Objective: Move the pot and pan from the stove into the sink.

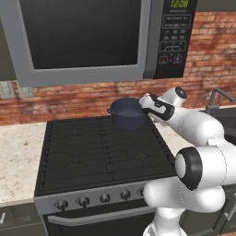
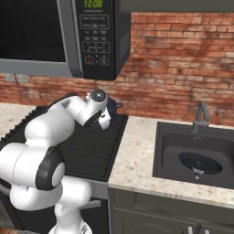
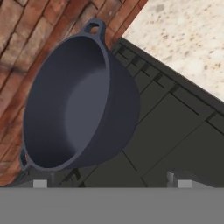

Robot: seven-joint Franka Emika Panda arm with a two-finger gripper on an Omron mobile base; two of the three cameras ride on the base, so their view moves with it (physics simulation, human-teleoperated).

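While the pan (image 2: 199,163) already lies in the sink (image 2: 167,155), the pot (image 1: 127,113) is next.

Elbow bent, the arm reaches over the stove (image 1: 92,152) toward its far-right corner; the gripper (image 3: 109,180) faces the pot at 11 o'clock, fingers spread and empty. Likely next: close on the rim, lift, swing to the sink.

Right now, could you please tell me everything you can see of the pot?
The pot is deep, round and dark blue-grey with a matte, metal-like look, and it is empty. Two small loop handles sit opposite each other on its rim. It is at the back right of the stove, close to the brick wall, and sits upright on the grates. The gripper is at its rim on the right side; whether the fingers clamp it cannot be seen.
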